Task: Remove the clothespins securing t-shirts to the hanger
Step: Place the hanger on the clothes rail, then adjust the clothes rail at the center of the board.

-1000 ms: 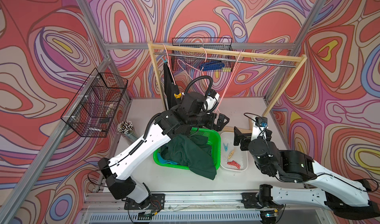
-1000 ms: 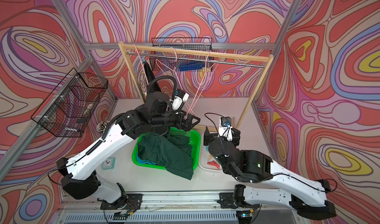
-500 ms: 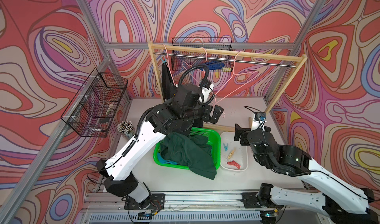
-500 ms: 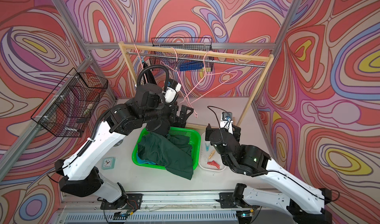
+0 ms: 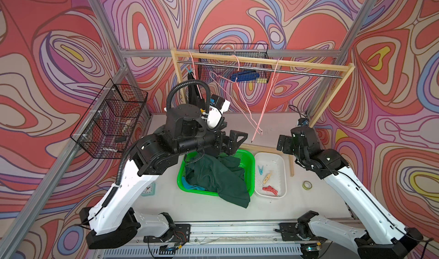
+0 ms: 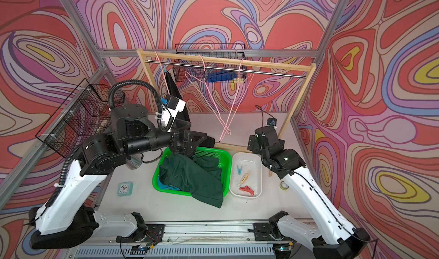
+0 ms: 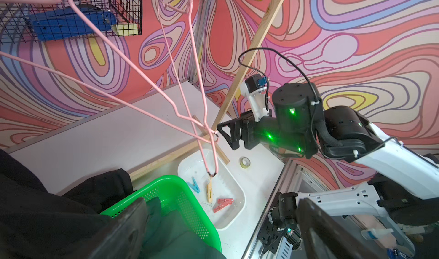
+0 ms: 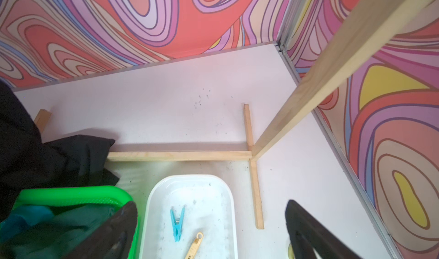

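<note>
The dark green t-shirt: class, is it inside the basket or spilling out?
Spilling out: the dark green t-shirt hangs over the rim of the green basket.

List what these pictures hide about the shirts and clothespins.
- Black t-shirt: lower part behind the left arm, both top views.
- Turquoise t-shirt: mostly under the dark green t-shirt, top views.
- Blue clothespin on the rack: grip too small, top views.
- Beige clothespin: cut by the right wrist view's edge.

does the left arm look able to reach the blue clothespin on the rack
Probably yes: the left gripper is open and empty, and nothing covers the blue clothespin atop the black shirt.
</note>
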Robot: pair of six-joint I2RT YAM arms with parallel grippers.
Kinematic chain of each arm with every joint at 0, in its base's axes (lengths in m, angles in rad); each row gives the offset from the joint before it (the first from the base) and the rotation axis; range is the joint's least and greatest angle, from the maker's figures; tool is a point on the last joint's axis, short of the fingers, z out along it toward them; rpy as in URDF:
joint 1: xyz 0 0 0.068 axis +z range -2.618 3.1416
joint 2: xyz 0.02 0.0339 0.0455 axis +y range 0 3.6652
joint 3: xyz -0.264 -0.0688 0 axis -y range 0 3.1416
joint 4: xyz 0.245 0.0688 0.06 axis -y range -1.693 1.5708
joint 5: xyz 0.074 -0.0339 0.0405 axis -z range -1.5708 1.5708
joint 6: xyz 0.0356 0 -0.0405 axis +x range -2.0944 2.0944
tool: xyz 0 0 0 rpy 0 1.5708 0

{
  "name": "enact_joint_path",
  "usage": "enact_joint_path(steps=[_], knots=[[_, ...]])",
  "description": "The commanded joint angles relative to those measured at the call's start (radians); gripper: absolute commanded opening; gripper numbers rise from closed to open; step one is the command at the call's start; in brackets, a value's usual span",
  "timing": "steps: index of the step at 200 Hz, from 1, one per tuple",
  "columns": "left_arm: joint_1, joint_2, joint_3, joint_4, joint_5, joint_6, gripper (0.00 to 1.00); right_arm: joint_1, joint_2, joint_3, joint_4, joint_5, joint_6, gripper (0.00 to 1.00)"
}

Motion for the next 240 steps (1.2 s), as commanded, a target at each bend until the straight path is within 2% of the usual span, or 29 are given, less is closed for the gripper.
enact_joint_path(steps=[1,29,75,102,120,137,170,201,240], knots=[[0.012,-0.05,-0.095,-0.047,-0.027,0.03,1.0,-0.047,-0.004,0.019,0.009,-0.044,-0.039,0.98],[0.055,-0.147,-0.247,-0.057,-0.043,0.024,1.0,-0.113,-0.013,0.042,-0.039,0.002,-0.066,0.98],[0.116,-0.279,-0.441,-0.053,-0.041,0.004,1.0,-0.199,-0.029,0.056,-0.038,0.001,-0.101,0.98],[0.125,-0.322,-0.513,-0.073,-0.049,-0.003,1.0,-0.312,0.028,0.061,0.027,-0.09,-0.157,0.98],[0.132,-0.348,-0.54,-0.117,-0.104,-0.008,1.0,-0.4,0.064,0.057,0.093,-0.146,-0.197,0.98],[0.145,-0.391,-0.587,-0.117,-0.108,-0.021,1.0,-0.447,0.087,0.05,0.167,-0.182,-0.24,0.98],[0.159,-0.428,-0.647,-0.129,-0.113,-0.038,1.0,-0.461,0.163,0.049,0.288,-0.259,-0.345,0.98],[0.17,-0.422,-0.669,-0.156,-0.118,-0.064,1.0,-0.473,0.248,0.073,0.372,-0.285,-0.374,0.98],[0.189,-0.411,-0.666,-0.2,-0.167,-0.076,1.0,-0.481,0.362,0.172,0.389,-0.296,-0.401,0.98]])
